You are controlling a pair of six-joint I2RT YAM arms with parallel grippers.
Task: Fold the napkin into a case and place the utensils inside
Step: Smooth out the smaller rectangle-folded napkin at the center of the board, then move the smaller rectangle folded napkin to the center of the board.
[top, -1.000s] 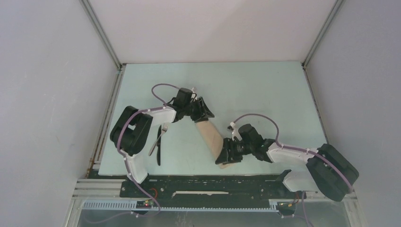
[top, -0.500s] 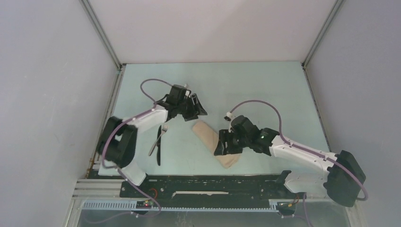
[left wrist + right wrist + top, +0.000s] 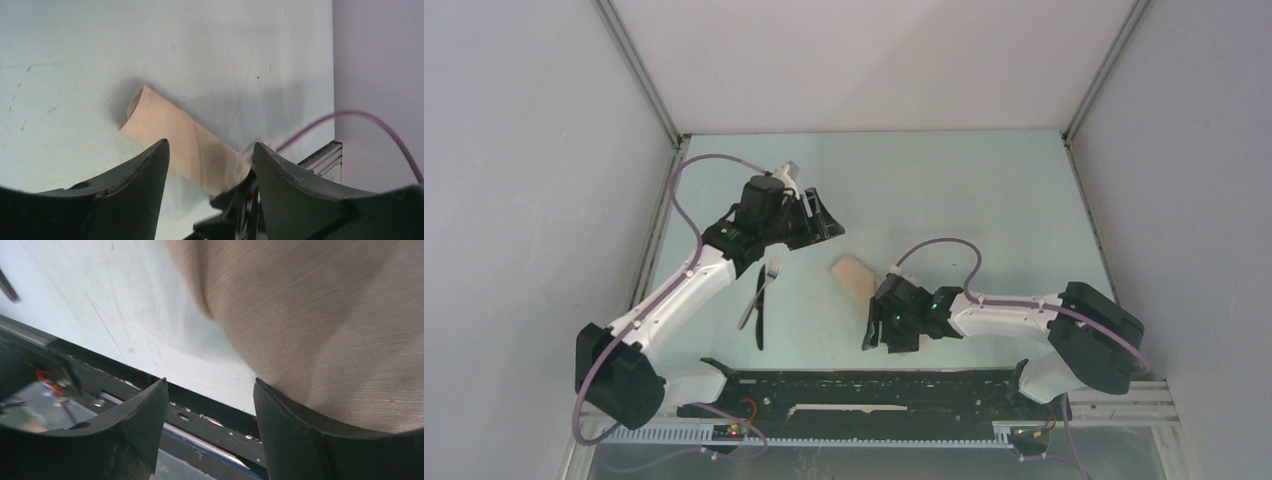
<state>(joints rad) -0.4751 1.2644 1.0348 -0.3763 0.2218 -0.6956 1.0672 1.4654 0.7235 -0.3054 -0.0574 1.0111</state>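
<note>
The napkin [image 3: 856, 277] lies as a narrow beige folded case, slanting from mid-table toward the near edge; the left wrist view shows it as a rolled tube [image 3: 176, 136] with one end open. My left gripper [image 3: 824, 220] hovers open behind and left of it, jaws [image 3: 210, 145] empty. My right gripper [image 3: 876, 335] stands open over the case's near end, and the cloth [image 3: 325, 315] lies beside its right finger, not between the fingers [image 3: 210, 381]. The utensils rest to the left: silver fork [image 3: 766, 288] and black knife [image 3: 759, 322], crossed.
A black rail [image 3: 874, 385] runs along the table's near edge, just below my right gripper. Grey walls close in the left, right and back sides. A metal frame strip [image 3: 646, 270] lines the left table edge.
My left gripper let go of the case's far end and pulled back and left while opening. My right gripper opened wider and shifted left at the near end. The case lies about where it was.
</note>
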